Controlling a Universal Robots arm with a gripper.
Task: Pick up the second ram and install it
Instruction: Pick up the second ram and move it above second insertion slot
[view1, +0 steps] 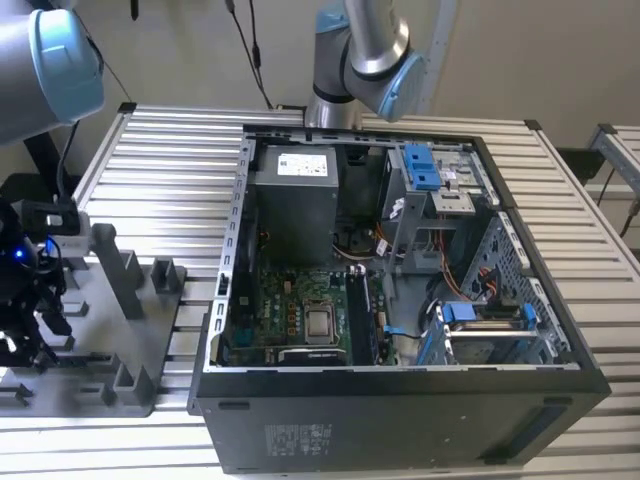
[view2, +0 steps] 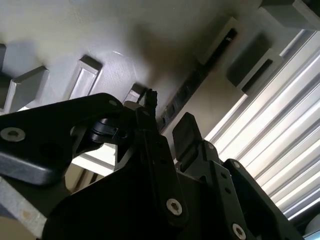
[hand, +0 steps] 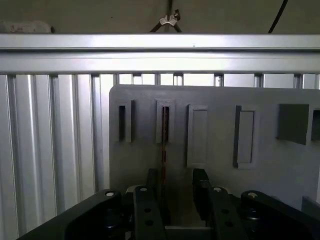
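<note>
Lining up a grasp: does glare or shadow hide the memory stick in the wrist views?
First wrist view: evenly lit, thin dark memory stick edge-on, readable in grey slotted holder. Second wrist view: ribbed metal table glares white, black gripper in shadow.

I find no text that I can read. The white label on top of the power supply carries dark print, but it is too small for me to make out. A patch of pale print sits on the outer wall of the case, on the side nearest the exterior view, and it is also too small to read.
</note>
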